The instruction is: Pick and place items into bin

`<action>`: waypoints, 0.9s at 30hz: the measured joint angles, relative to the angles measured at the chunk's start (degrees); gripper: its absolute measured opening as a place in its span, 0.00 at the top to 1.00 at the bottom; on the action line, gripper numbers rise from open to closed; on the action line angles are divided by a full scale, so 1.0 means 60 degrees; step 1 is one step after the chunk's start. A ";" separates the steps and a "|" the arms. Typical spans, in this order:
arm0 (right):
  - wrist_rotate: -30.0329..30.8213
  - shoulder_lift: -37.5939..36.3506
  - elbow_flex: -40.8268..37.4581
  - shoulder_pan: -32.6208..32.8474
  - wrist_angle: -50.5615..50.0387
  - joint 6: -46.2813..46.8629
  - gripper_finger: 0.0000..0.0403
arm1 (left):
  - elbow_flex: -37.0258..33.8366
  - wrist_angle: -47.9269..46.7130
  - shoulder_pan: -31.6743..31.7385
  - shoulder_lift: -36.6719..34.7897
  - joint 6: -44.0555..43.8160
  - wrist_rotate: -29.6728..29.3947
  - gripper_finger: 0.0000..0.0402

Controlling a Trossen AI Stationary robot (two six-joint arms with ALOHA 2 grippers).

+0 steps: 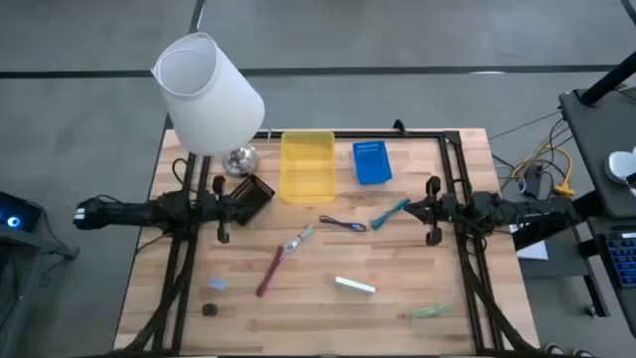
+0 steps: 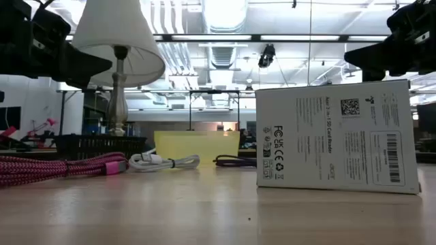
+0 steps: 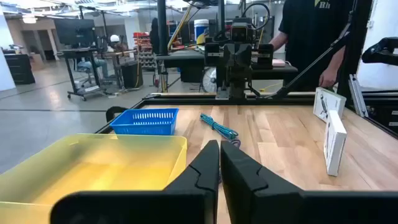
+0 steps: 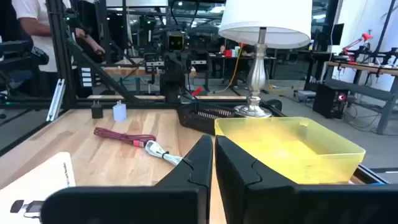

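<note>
The yellow translucent bin [image 1: 307, 164] sits flat near the table's far edge, also seen as the bin [image 3: 93, 168] and the bin [image 4: 292, 146]. Loose items lie on the wood: a teal cord [image 1: 391, 213], a purple piece [image 1: 343, 224], a silver-white plug [image 1: 298, 240], a maroon cord [image 1: 270, 271], a white bar [image 1: 355, 286], a green strip [image 1: 429, 311], a grey bit [image 1: 218, 284] and a black bit [image 1: 210, 309]. My left gripper [image 3: 219, 167] hovers shut left of the bin. My right gripper [image 4: 211, 158] hovers shut beside the teal cord.
A white-shaded lamp [image 1: 209, 94] stands at the far left corner, with a dark boxy case [image 1: 254, 195] beside its base. A blue basket [image 1: 371, 162] sits right of the bin. A person [image 3: 317, 37] stands beyond the table's right side. Bare wood lies along the near edge.
</note>
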 joint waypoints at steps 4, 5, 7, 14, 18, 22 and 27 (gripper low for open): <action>0.0000 0.0003 0.0000 -0.0001 0.0000 0.0056 0.98 | 0.0000 0.0002 0.0000 0.0000 -0.0002 0.0000 1.00; 0.0000 0.0003 -0.0001 0.0000 0.0002 0.0002 0.98 | 0.0000 0.0002 0.0001 -0.0003 -0.0001 -0.0001 1.00; 0.0000 0.0004 -0.0001 0.0000 0.0004 -0.0006 0.98 | 0.0000 -0.0001 0.0002 -0.0003 0.0001 0.0001 1.00; 0.0000 0.0004 0.0001 -0.0001 0.0000 -0.0009 0.98 | 0.0000 0.0002 0.0001 0.0000 -0.0001 -0.0001 1.00; 0.0000 0.0004 0.0002 -0.0003 0.0000 0.0074 0.98 | 0.0000 0.0002 -0.0002 0.0000 0.0001 -0.0002 1.00; 0.0000 0.0004 -0.0001 -0.0002 0.0000 -0.0005 0.98 | 0.0000 0.0001 0.0001 0.0000 -0.0002 -0.0001 1.00; 0.0000 0.0002 0.0001 -0.0001 0.0000 0.0024 0.98 | 0.0000 0.0002 0.0002 -0.0004 -0.0002 0.0002 1.00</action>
